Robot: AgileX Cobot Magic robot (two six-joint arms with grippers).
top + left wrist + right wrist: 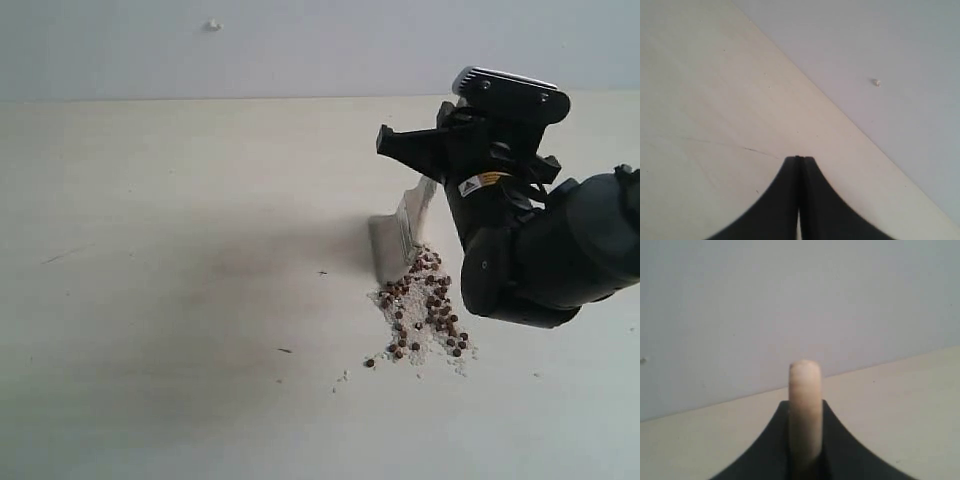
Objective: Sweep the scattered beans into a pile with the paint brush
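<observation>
Exterior only — tiny reddish-brown beans (428, 300) heaped nearside of black right gripper (420, 150), clamped on wide cream-handled paint brush (400, 235); left gripper (799, 159) closed.

We see a pale cream tabletop (150, 300) meeting a plain grey-white wall (300, 50) that bears a small white speck (212, 25); fine whitish grains (412, 358) dust the tabletop.

The black right gripper (805, 403) pinched the pale cream, round-ended handle of the paint brush (805, 385), which stood up between its jaws. Behind lay a pale beige table (900, 400) and a plain grey-white wall (790, 300).
</observation>
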